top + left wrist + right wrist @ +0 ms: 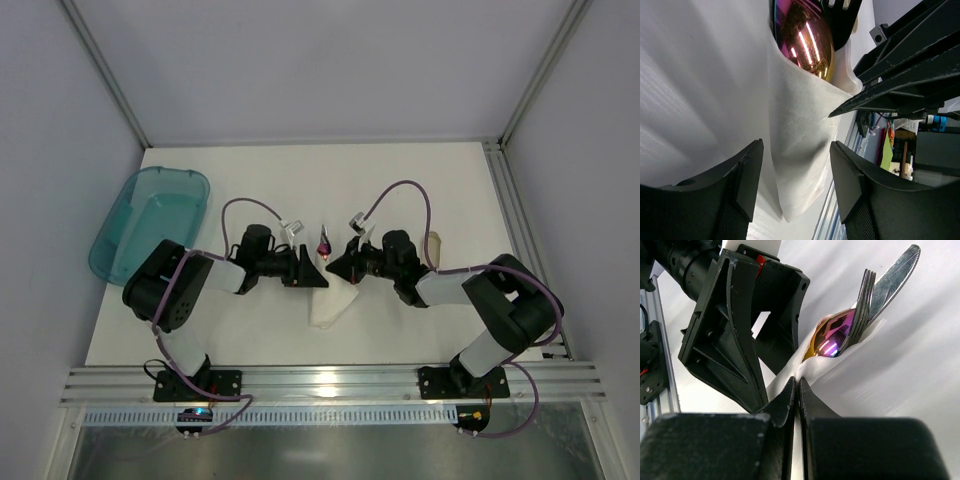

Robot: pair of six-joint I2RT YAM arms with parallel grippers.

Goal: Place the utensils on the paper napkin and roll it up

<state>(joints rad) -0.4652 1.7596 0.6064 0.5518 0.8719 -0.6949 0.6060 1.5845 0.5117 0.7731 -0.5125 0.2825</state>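
Observation:
The paper napkin (pixel 802 135) is wrapped loosely round the utensils, and its free white end (pixel 330 306) lies on the table between the two arms. An iridescent spoon bowl (pixel 832 337), a fork (pixel 863 302) and a knife blade (pixel 896 272) stick out of the wrap's far end; from above they show as a small pink point (pixel 323 245). My right gripper (pixel 799 386) is shut on a raised fold of the napkin. My left gripper (pixel 796 172) is open and straddles the wrapped napkin, with a gap on each side. The two grippers face each other closely (pixel 316 274).
A translucent teal tub (pixel 150 222) stands at the far left of the table. A tan tube (pixel 435 245) lies behind the right arm. An aluminium rail (pixel 330 382) runs along the near edge, and a frame rail (pixel 505 200) lines the right side.

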